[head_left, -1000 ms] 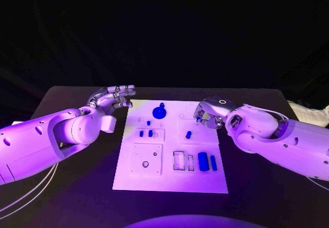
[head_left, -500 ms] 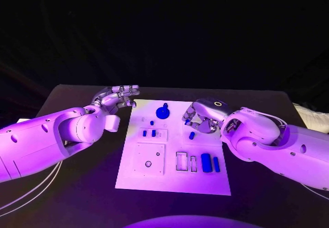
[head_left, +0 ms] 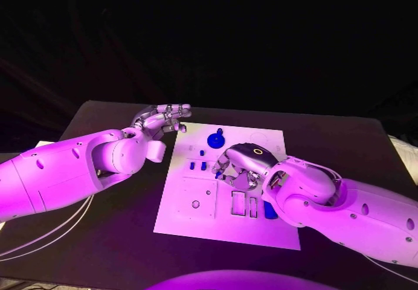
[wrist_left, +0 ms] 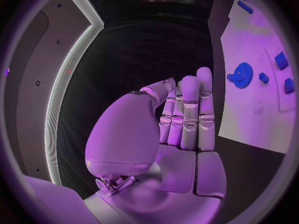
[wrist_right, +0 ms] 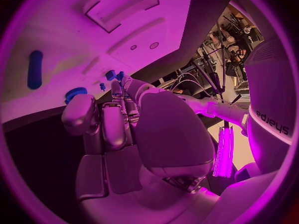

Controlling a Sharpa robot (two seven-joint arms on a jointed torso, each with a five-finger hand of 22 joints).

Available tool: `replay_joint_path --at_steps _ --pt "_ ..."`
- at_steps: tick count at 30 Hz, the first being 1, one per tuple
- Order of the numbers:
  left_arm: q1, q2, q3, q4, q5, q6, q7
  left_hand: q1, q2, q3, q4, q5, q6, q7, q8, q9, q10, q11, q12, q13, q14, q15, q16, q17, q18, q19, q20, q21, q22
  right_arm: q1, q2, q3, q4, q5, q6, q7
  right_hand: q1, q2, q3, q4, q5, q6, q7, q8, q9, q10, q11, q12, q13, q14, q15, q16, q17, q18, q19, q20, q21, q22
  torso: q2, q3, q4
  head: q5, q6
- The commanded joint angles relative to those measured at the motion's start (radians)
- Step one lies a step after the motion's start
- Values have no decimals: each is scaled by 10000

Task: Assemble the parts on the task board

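The white task board point(head_left: 200, 211) lies in the middle of the black table. A blue gear point(head_left: 215, 140) stands near its far edge, with small blue parts point(head_left: 197, 163) just in front of it. My right hand point(head_left: 240, 167) hovers over the board's middle with its fingers pointing down and a small blue part held between its fingertips. Its fingertips point(wrist_right: 118, 84) reach close to small blue parts point(wrist_right: 109, 74) and the gear point(wrist_right: 76, 93). A blue peg point(wrist_right: 34, 69) lies apart from them. My left hand point(head_left: 165, 119) hangs off the board's far left corner, fingers straight and empty point(wrist_left: 184, 114). The gear point(wrist_left: 241, 75) is beside it.
A blue cylinder point(head_left: 268, 210) shows partly under my right forearm, next to rectangular slots point(head_left: 237, 202) on the board. A square plate with a hole point(head_left: 193, 199) sits on the board's near left. Bare black table point(head_left: 104, 241) surrounds the board.
My right hand has moved from the board's right edge to over its middle, covering a small blue part there. The left hand has stayed by the far left corner. The camera has shifted.
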Motion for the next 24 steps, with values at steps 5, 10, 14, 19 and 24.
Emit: replay_joint_path --at_steps 5,10,14,19,24 --pt "4 81 7 33 -51 241 45 90 -2 2 -55 -17 -72 30 52 -12 -54 18 56 16 -55 1 -62 -16 115 -18 25 -42 -13 -268 410 -156 -389 -533 221 323 -51 95 43 -76 79 9 95 -45 15 115 -20 41 5 396 -12 35 -27 26 58 -7 43 -15 3 -6 -5 142 -92" --pt "4 102 7 28 -56 259 41 90 -2 2 -55 -17 -72 30 52 -12 -54 18 56 16 -55 1 -62 -16 115 -18 25 -42 -13 -415 564 -208 -507 -609 333 369 -54 94 45 -79 80 8 96 -46 15 114 -19 41 5 396 -11 37 -24 24 59 -6 47 -9 3 -2 -7 171 -124" --pt "4 115 7 9 -57 263 42 90 -2 2 -55 -17 -72 30 52 -12 -54 18 56 16 -55 1 -62 -16 115 -18 25 -42 -13 -502 651 -223 -537 -615 405 399 -57 92 46 -81 80 8 97 -47 15 113 -18 40 5 397 -10 40 -21 24 60 -6 48 -7 10 -1 -9 207 -141" --pt "3 128 7 6 -59 274 39 102 4 2 -72 -17 -81 34 53 -13 -67 21 67 17 -59 2 -64 -22 114 -17 24 -45 -14 -552 723 -237 -591 -613 503 410 -76 87 48 -87 79 7 103 -50 17 109 -12 39 5 397 -6 44 -18 24 57 -3 48 -10 5 -6 -13 234 -180" --pt "3 135 7 -3 -69 278 36 102 4 2 -72 -17 -81 34 53 -13 -67 21 67 17 -59 2 -64 -22 114 -17 24 -45 -14 -569 756 -249 -626 -648 582 388 -90 85 48 -89 78 7 106 -51 18 107 -9 38 5 395 -3 37 -30 25 55 -1 45 -15 -1 -2 -15 250 -194"
